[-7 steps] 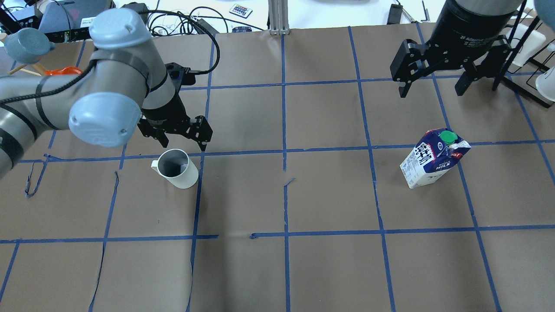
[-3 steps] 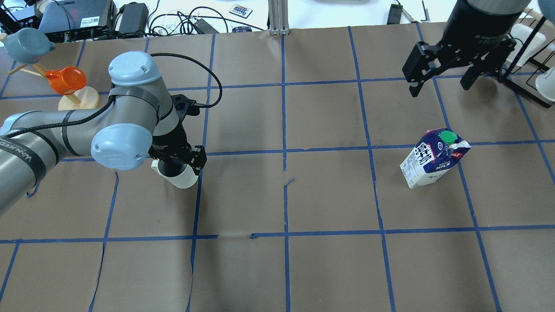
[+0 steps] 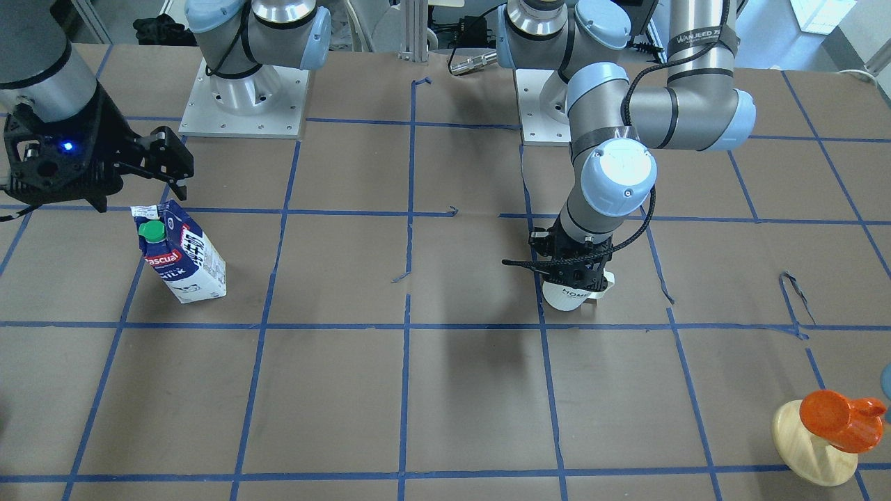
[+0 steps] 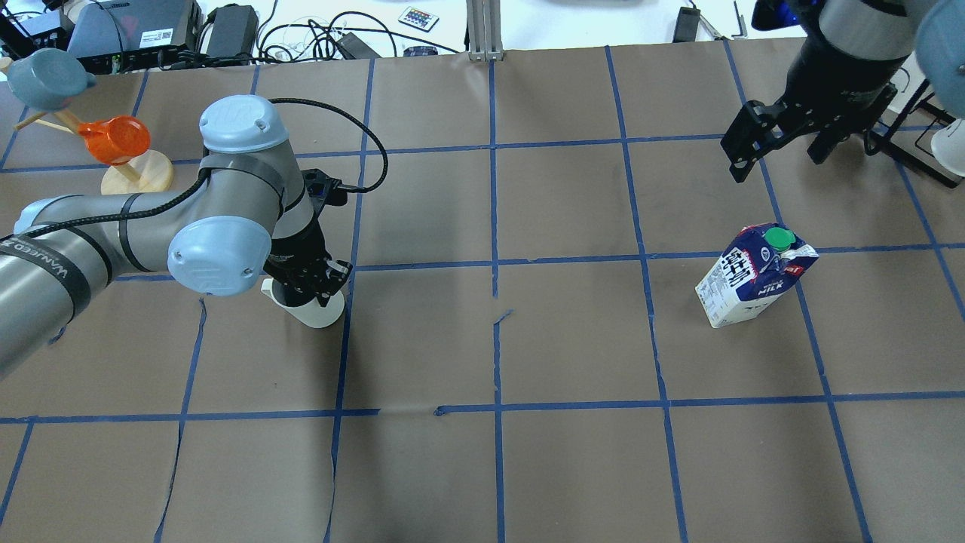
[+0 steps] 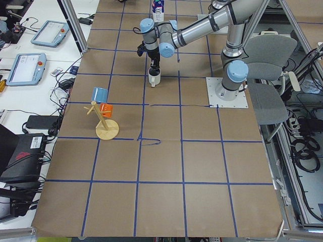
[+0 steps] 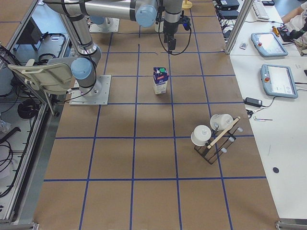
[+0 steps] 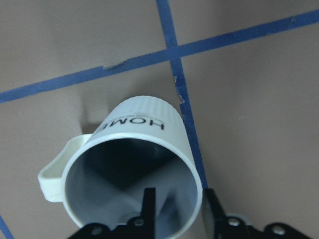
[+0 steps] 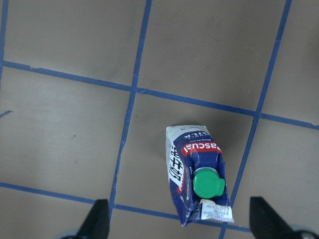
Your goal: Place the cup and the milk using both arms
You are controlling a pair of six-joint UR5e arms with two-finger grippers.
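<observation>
Left fingers are set astride the wall of the cup, one inside the dark bowl and one outside by the rim. A gap is left between the inner one and the wall (so nothing is judged clamped yet). A pinch on the rim seems intended, the side away from the handle having been chosen. The cup is stood upright on the table, toward its left edge, roughly midway from the robot's side to the far edge. Farther off, toward the right edge, the milk is stood upright, untouched. Beyond it, near the far right corner, the right fingers are held wide apart and high, empty, presumably for a descent onto the carton.
</observation>
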